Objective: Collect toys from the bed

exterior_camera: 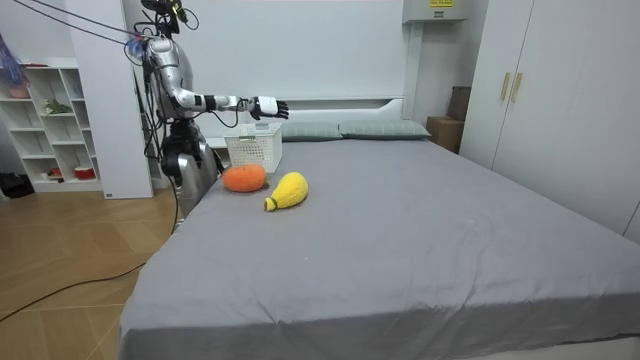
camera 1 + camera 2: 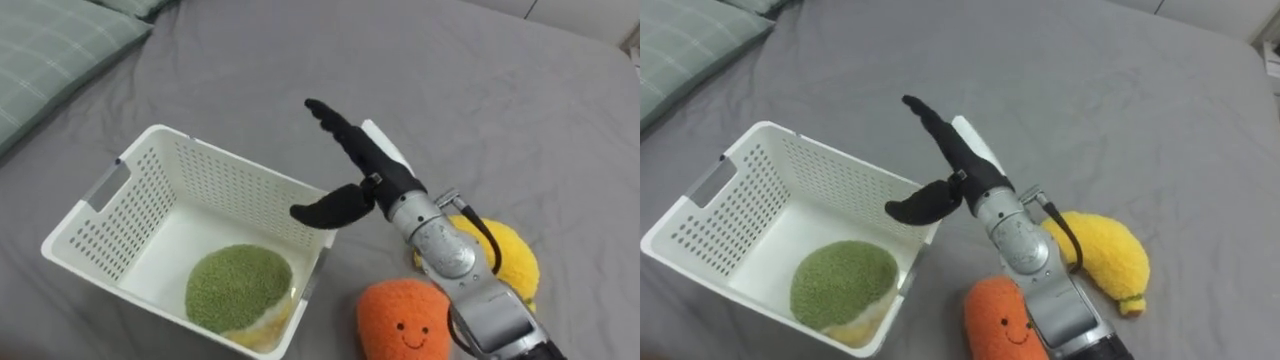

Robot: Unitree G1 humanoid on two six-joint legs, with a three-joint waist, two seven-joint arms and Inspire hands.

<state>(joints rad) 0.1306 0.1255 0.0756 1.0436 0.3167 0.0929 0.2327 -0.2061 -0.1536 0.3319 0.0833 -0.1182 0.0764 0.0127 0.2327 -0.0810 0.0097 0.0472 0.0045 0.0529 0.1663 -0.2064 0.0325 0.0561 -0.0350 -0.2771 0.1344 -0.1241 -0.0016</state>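
toys were split between bed and basket. your orange toy (image 2: 403, 318), with its stitched smile, lay on the grey bed (image 2: 480, 90) just beside the right corner of the white basket (image 2: 120, 205). the yellow toy (image 2: 510, 255) lay near it on the sheet, on the side away from the basket, partly behind the forearm in the left eye view. the green toy (image 2: 238, 285) sat inside the basket, in the corner nearest the robot. something pale yellow peeked from under it, and you could not tell what it was.

your right robot hand (image 2: 375, 170) was stretched out above the basket's right rim. its fingers were straight and held close together, pointing away from the robot up the bed, with the thumb angled out toward the basket. it held nothing and touched neither the basket nor any toy.

a green checked pillow (image 2: 50, 50) lay at the upper left, well apart from the basket. in the room view your robot stood upright at the bed's side, at the room view's left, with the arm held out level above the basket. a white shelf (image 1: 45, 120) stood behind it.
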